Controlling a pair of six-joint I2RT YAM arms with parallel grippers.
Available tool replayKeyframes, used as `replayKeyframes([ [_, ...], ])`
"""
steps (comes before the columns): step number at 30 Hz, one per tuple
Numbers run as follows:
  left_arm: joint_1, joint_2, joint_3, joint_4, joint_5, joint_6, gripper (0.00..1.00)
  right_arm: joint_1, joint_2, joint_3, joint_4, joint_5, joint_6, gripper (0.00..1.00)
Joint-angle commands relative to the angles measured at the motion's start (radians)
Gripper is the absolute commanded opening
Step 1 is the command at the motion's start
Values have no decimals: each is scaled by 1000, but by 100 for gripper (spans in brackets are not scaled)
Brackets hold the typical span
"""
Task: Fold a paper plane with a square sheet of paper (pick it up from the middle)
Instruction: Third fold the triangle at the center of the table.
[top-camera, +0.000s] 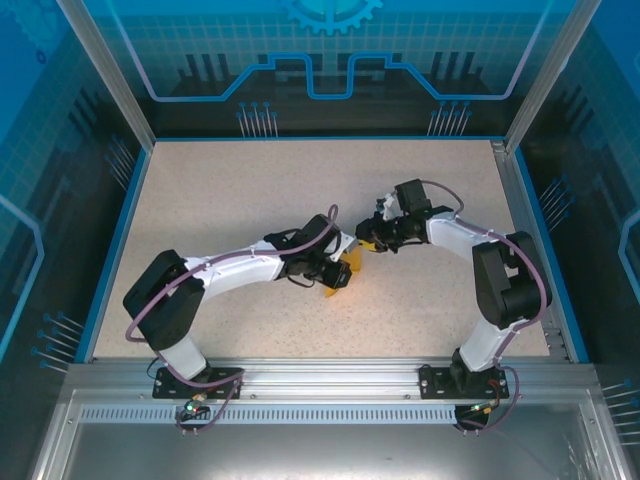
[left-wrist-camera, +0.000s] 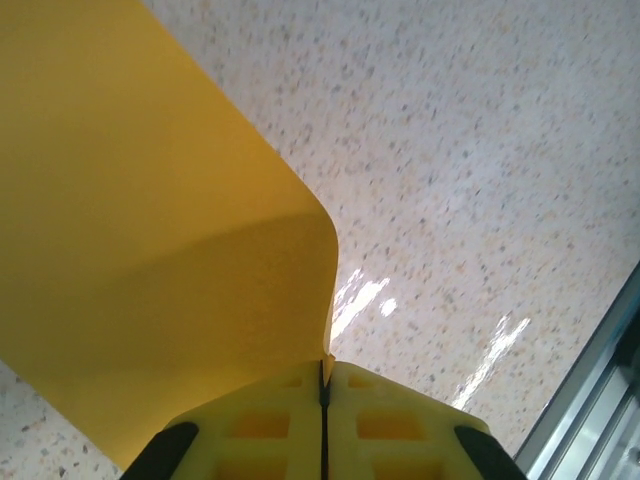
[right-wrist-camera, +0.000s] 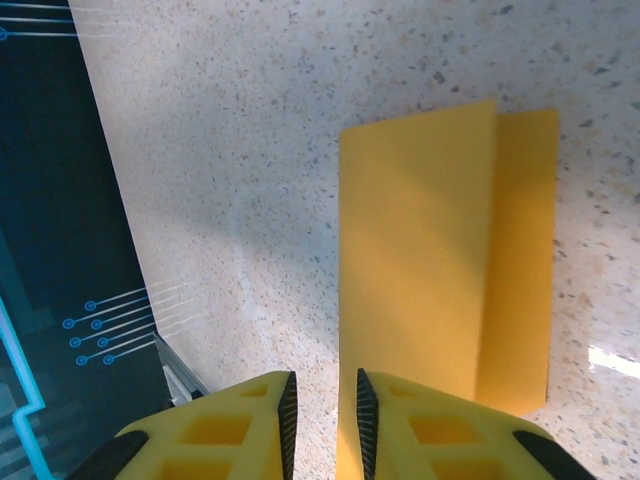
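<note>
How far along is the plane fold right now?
Early. Done: the square sheet of paper is doubled over once, one layer overlapping another. In hand: the left gripper is shut on its edge; the right gripper has its jaws slightly apart around another edge. Left: no pointed nose or wings show yet.

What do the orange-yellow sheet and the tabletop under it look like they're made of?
Sheet: thin matte paper, apparently; it bends in a soft curve in the left wrist view and holds a straight fold. Tabletop: hard speckled beige surface, perhaps laminate or stone-like composite; semi-gloss, showing bright light reflections.
</note>
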Motion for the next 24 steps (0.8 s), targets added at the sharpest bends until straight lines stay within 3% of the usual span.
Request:
replayKeyframes([
  [1, 9, -35, -44, 40, 44, 22, 8, 29, 24, 44, -45, -8, -33, 25],
  [10, 26, -32, -96, 106, 75, -2, 9, 107, 124, 68, -25, 41, -1, 19],
  [24, 105, 16, -84, 92, 229, 0, 11, 123, 227, 127, -77, 144, -63, 18],
])
